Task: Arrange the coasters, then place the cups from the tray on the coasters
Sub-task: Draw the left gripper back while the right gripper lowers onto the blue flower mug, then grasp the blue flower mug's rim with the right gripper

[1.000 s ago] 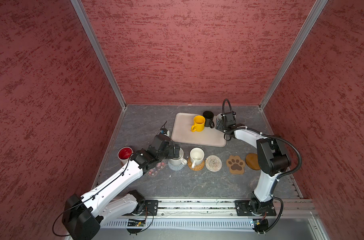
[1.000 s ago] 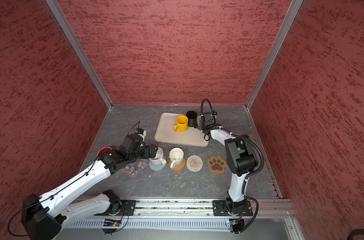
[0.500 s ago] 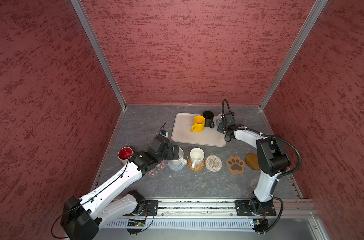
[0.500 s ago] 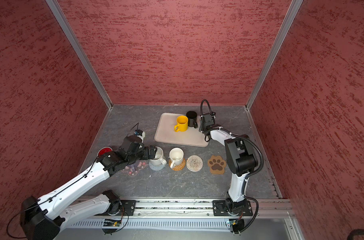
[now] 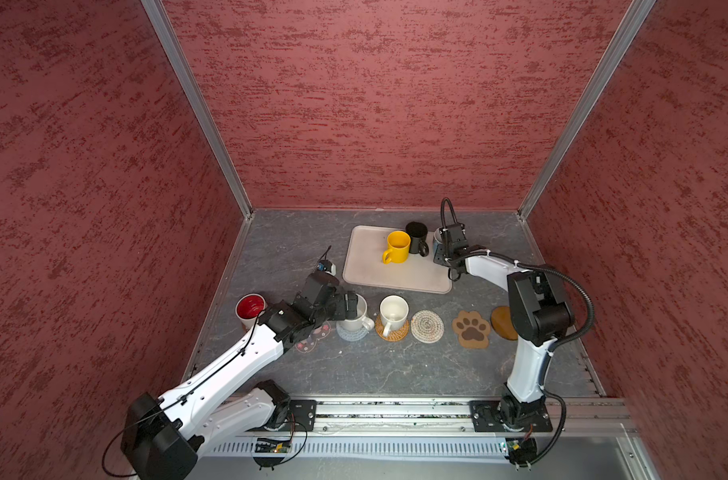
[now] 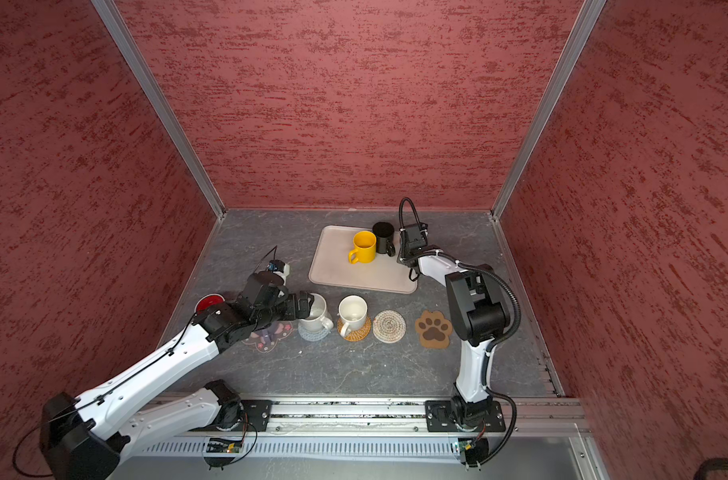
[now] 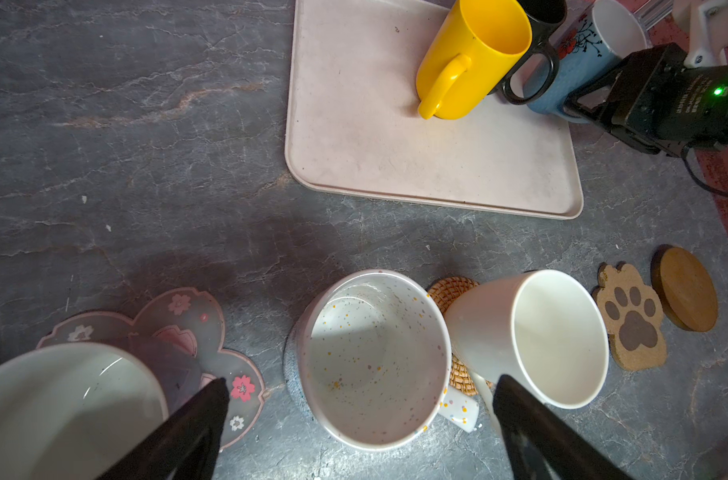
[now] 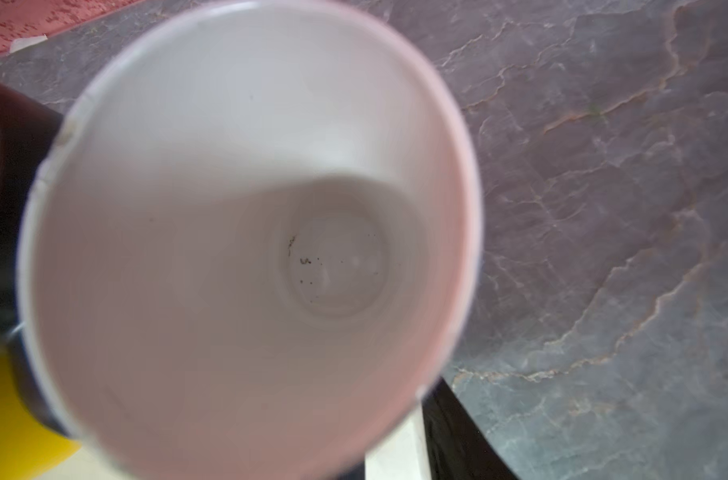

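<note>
- L gripper [image 7: 360, 381] released, just left of speckled cup [image 7: 375, 332] on grey-blue coaster [image 5: 350, 335].
- R gripper [image 5: 438, 250] at light blue cup [image 7: 578, 66], tray [image 7: 395, 166] far-right; grip: can't tell.

The left end effector [image 5: 353, 306] slants downward and points sideways toward the right arm's side. Its two black fingers [image 7: 196, 424] are spread wide apart. Behind it the black wrist bends into the left arm [image 5: 246, 357], whose white link slopes back and down to the elbow.

The right end effector [image 5: 439, 253] points downward below its wrist camera. Only one finger [image 8: 453, 440] shows in the wrist view, so the gap between the jaws cannot be read. Behind it the right arm [image 5: 485, 266] arches back to a black elbow over an upright white link.
</note>
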Available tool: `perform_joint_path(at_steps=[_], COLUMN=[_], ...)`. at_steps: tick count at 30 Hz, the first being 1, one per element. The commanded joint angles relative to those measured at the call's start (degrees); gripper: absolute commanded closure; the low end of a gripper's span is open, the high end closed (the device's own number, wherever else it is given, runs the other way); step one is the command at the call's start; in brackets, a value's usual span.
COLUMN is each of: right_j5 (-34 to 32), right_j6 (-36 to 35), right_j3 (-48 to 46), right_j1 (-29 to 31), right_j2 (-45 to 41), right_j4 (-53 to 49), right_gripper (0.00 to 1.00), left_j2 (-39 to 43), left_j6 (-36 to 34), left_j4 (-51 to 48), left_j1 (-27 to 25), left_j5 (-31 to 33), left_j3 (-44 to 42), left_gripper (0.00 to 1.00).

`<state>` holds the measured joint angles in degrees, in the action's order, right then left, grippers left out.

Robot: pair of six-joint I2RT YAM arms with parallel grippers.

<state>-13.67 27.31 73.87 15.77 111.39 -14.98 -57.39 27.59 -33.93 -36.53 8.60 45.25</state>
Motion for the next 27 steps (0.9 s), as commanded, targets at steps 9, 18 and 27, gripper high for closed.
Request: perform_joint_path(at_steps=[9,18,27], right_j5=[1.33,1.64,1.98], right_j6=[-3.35,-4.22,-5.25], right_j3=[2.63,2.95,4.30], right_j1=[-0.41,-0.65,-0.72], right_j2=[2.51,2.44,3.21], right_j4=[-0.64,-0.59,-0.84], right_gripper=[0.62,0.70,0.79], left_j2=[-0.45,-0.72,1.74], left_j6=[0.18,0.18,0.79], left_j4=[-0.65,-1.40,-2.95], left_j1=[0.32,0.27,0.24], left_j5=[-0.59,-0.69,-0.08], left_j3=[0.06,1.11,0.34], left_gripper=[0.00,0.00,0.00])
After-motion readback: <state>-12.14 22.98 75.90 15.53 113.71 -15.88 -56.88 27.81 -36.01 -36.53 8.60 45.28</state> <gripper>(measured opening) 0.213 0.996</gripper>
